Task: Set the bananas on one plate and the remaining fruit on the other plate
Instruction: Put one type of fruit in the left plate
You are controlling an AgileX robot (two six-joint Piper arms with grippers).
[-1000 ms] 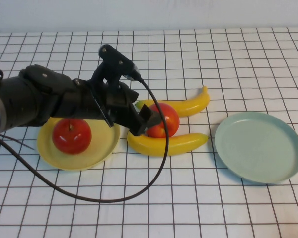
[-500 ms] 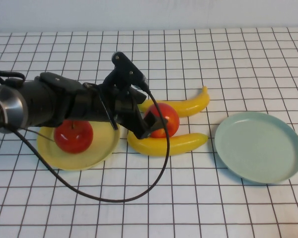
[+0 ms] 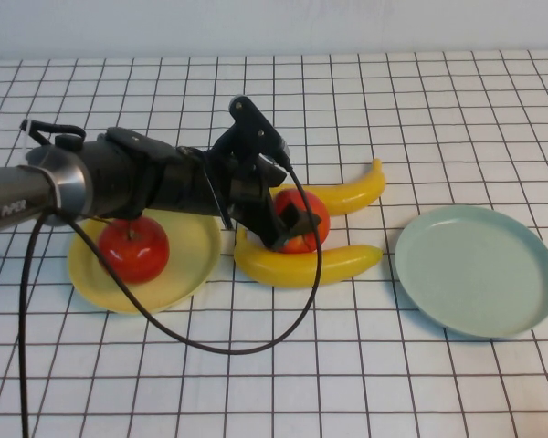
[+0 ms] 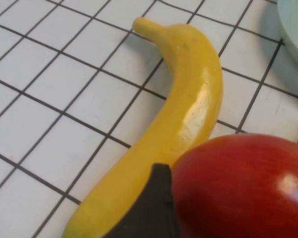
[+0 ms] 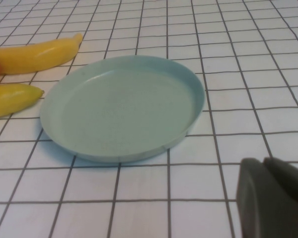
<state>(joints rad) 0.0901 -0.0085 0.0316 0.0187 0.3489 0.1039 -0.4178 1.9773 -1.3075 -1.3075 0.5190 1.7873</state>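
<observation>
One red apple (image 3: 132, 248) sits on the yellow plate (image 3: 194, 274) at the left. The second red apple (image 3: 309, 214) lies on the table between the two yellow bananas, the far one (image 3: 347, 193) and the near one (image 3: 320, 265). My left gripper (image 3: 288, 224) is open, with its jaws around this second apple. The left wrist view shows the apple (image 4: 243, 183) close up, one dark finger (image 4: 151, 213) beside it, and a banana (image 4: 188, 114). The pale blue-green plate (image 3: 479, 269) is empty at the right. My right gripper (image 5: 268, 198) is shut, near that plate (image 5: 121, 106), and is out of the high view.
The left arm's black cable (image 3: 210, 345) loops over the white gridded table in front of the yellow plate. The right wrist view shows both banana tips (image 5: 37, 54) to the left of the blue-green plate.
My left gripper has moved right from the yellow plate's edge and now has its jaws around the apple between the bananas. The fruit and plates have not moved.
</observation>
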